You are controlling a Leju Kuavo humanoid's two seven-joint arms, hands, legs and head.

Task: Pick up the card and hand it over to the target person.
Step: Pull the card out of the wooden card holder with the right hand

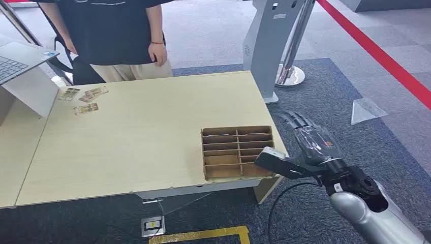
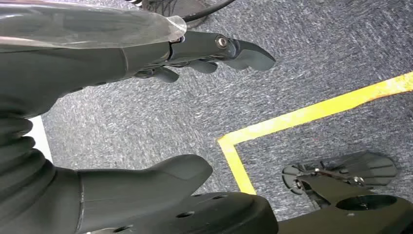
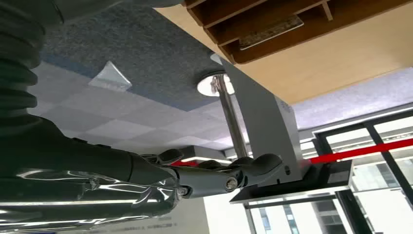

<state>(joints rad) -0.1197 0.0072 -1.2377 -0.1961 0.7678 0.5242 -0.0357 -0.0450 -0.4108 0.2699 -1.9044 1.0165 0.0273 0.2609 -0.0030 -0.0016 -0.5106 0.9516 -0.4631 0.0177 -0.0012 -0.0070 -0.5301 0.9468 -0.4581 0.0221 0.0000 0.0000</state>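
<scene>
Wooden tray (image 1: 237, 152) on the desk (image 1: 142, 137) holds a card (image 3: 270, 31); right hand (image 1: 300, 147) beside it, spread, empty; pick-up not begun.

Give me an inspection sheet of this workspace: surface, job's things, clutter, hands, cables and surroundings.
Surface: light wooden table, bare in the middle.
Job's things: brown card rack at the near right corner; a card lies in one slot. Person stands at the far side.
Clutter: loose cards at the far left; laptop on a stand.
Hands: right hand open beside the rack, holding nothing; left hand hangs over the carpet, empty, fingers apart.
Cables: black cable hangs below the right arm.
Surroundings: dark carpet, yellow floor tape, red barrier belt, grey kiosk.
</scene>
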